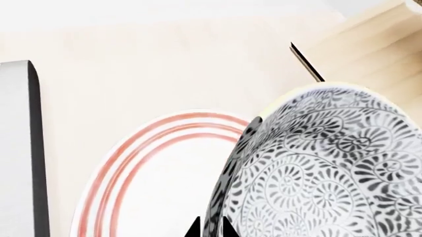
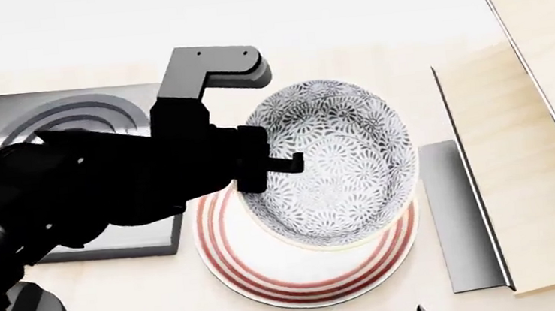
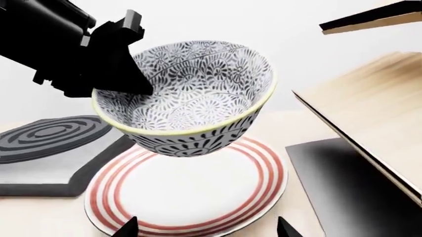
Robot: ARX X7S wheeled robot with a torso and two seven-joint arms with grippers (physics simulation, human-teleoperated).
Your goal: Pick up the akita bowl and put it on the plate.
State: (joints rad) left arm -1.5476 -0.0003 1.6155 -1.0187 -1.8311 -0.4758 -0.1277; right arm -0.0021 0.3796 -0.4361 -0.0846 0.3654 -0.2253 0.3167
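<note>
Above the flat white red-ringed plate [image 3: 191, 197], the deep floral-patterned ceramic akita bowl [image 3: 191, 98] is held tilted & clear, rim pinched by closed left gripper [image 2: 284, 166]; if released thus, it could tip/roll off toward near side; right gripper [image 3: 204, 231] spread, idle.

The head camera looked steeply down on the counter [image 2: 100, 307] from above, the left arm filling the left of its field. It took in the whole plate [image 2: 299, 285], the akita bowl [image 2: 334, 165] and the grey burner [image 2: 63, 118] toward the counter's far left.

The left wrist camera sat very close beside the akita bowl [image 1: 329, 168], whose wall filled much of the frame, with the plate [image 1: 158, 187] below.

The right wrist camera looked from low near the counter's front edge, almost level, at the akita bowl [image 3: 191, 98] above the plate [image 3: 191, 197], and the burner [image 3: 53, 133].

All three views shared bowl and plate; head and right wrist views shared the burner.
</note>
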